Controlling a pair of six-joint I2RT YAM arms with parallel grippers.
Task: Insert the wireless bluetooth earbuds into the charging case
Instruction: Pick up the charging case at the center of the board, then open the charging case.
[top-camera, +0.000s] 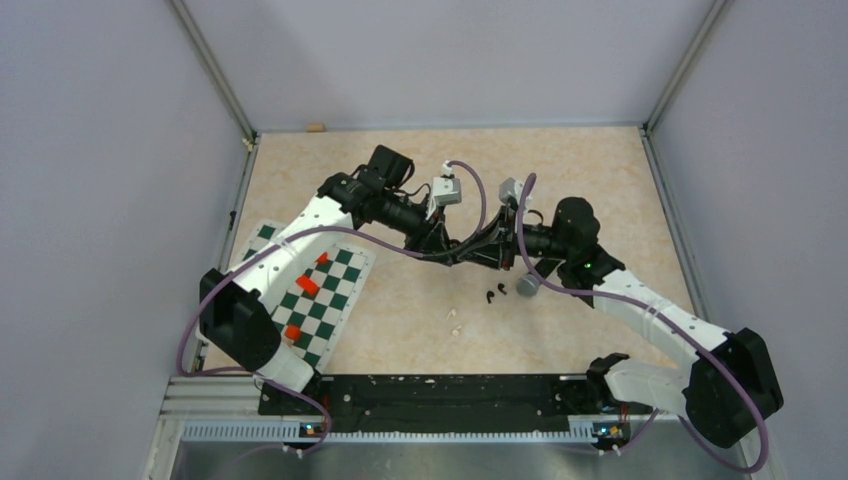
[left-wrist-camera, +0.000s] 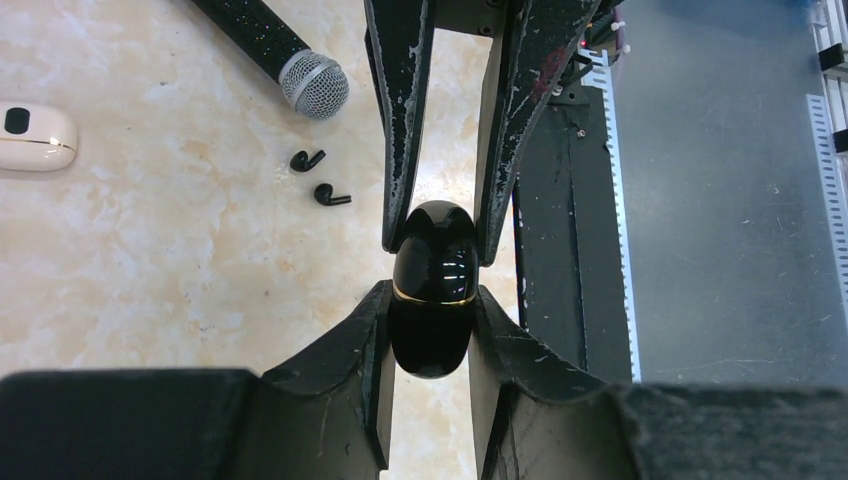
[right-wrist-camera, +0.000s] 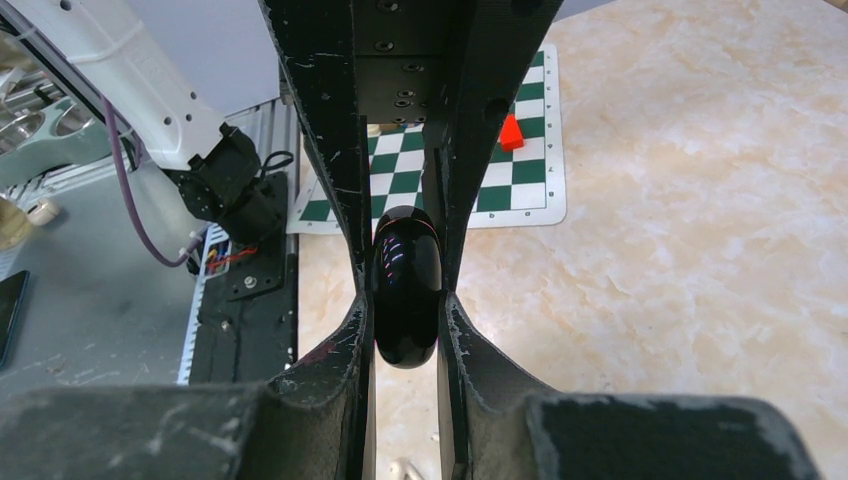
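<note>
Grippers from both arms meet in mid-air on one black charging case (left-wrist-camera: 432, 260), raised off the table (left-wrist-camera: 150, 280). My left gripper (left-wrist-camera: 432, 300) is pinched shut on the half below the gold seam (left-wrist-camera: 410, 296). My right gripper (right-wrist-camera: 404, 300) is clamped on the other half, from the opposite side. Neither has any slack, and the lid looks shut.

I judge the step in hand to be passing the case from the right gripper to the left. To do it well I would keep the left grip fixed. I would open the right one and draw it back, leaving the case in the left. The shell is glossy and rounded, so it could squirt out of the fingers. I cannot tell which side the hinge is on.

The black earbuds (left-wrist-camera: 308, 159) lie loose on the table, on the near side of the case toward the right arm. They sit just beside the head of a microphone (left-wrist-camera: 312, 84). The white earbuds (top-camera: 454, 316) lie nearer the arm bases than the case. A white case (left-wrist-camera: 35, 138) rests beyond the microphone from it.
</note>
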